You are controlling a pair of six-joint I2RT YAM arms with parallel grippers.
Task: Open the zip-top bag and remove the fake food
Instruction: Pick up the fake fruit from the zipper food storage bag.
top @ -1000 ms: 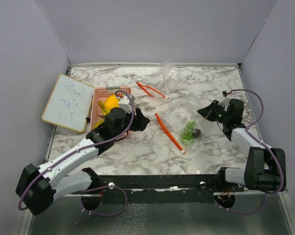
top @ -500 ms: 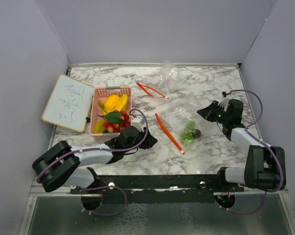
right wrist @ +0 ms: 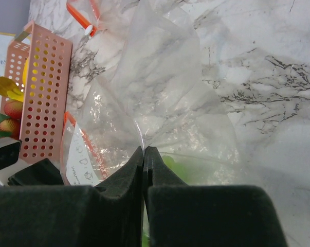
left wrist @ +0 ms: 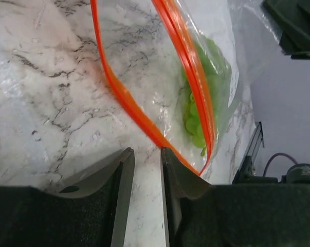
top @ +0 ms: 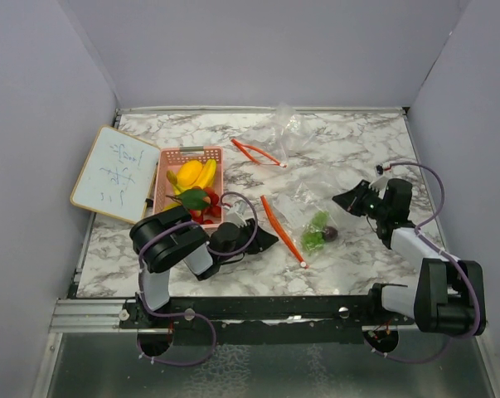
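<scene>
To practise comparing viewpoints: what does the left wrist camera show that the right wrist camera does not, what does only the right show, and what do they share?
Only the left wrist view: the bag's mouth open between its parted orange zip strips, and the narrow empty gap between the left fingers. Only the right wrist view: the pink basket holding yellow and red fake food, and the right fingers pinched shut on clear plastic. Both: the zip-top bag, green fake food inside it, and the marble table.

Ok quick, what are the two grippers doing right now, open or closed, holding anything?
Left gripper: slightly open, empty, right beside the zip-top bag and its orange mouth.
Right gripper: shut, pinching the bag's clear plastic.
</scene>
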